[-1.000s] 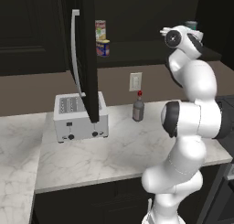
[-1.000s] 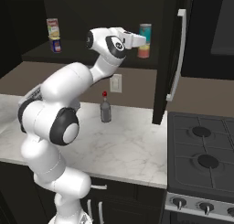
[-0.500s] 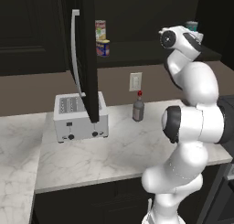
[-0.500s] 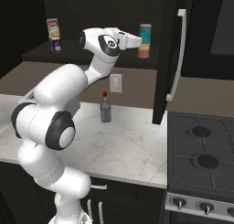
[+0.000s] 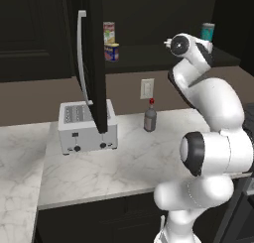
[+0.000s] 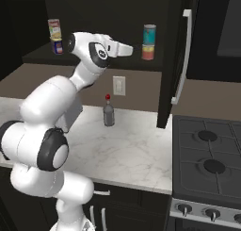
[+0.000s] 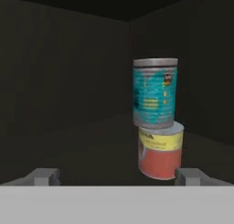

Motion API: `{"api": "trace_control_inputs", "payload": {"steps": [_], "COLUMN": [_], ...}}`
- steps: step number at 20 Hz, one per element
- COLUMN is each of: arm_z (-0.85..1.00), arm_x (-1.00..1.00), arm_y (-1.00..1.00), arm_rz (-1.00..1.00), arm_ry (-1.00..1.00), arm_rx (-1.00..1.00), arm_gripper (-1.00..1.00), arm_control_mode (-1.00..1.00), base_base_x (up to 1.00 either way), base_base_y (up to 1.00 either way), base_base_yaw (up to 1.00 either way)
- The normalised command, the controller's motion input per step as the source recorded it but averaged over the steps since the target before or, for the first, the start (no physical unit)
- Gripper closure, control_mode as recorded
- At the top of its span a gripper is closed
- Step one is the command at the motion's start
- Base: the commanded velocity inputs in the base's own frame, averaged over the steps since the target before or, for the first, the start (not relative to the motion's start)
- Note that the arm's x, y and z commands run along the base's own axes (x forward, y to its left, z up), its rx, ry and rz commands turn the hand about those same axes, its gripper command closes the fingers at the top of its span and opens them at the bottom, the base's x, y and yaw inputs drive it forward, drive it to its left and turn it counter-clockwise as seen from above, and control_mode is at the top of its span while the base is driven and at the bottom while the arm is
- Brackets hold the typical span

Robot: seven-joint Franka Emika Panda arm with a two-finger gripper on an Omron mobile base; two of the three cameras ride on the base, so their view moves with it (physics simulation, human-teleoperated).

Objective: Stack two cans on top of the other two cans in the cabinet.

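Teal can (image 7: 155,93) stands upright on the squat red-orange can (image 7: 160,151) on the dark shelf (image 7: 91,145) of the cabinet (image 6: 176,51). Farther along the shelf, the red, white and yellow can (image 5: 109,32) sits on the blue can (image 5: 111,52). The claw (image 7: 116,176) hangs wide and empty near the teal stack, touching neither can.

Dark cabinet shelf (image 7: 82,147) carrying two squat tins: red-orange one (image 7: 160,154) under a teal can (image 7: 154,93), blue one (image 5: 111,52) under another can (image 5: 109,32).
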Motion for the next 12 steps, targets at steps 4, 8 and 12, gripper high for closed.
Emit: {"api": "trace_control_inputs", "payload": {"steps": [4,8,12], "arm_z": [0.00,0.00,0.00], "arm_x": [-0.59,-0.62,-0.71], "arm_y": [0.41,0.38,0.33], "arm_rz": [0.37,0.37,0.32], "arm_ry": [0.10,0.11,0.10], "arm_rx": [0.05,0.03,0.00], "arm_gripper": [-1.00,-1.00,-1.00], "arm_control_mode": [-1.00,-1.00,-1.00], "base_base_x": [0.00,0.00,0.00], "base_base_y": [0.00,0.00,0.00], "base_base_yaw": [0.00,0.00,0.00]}}
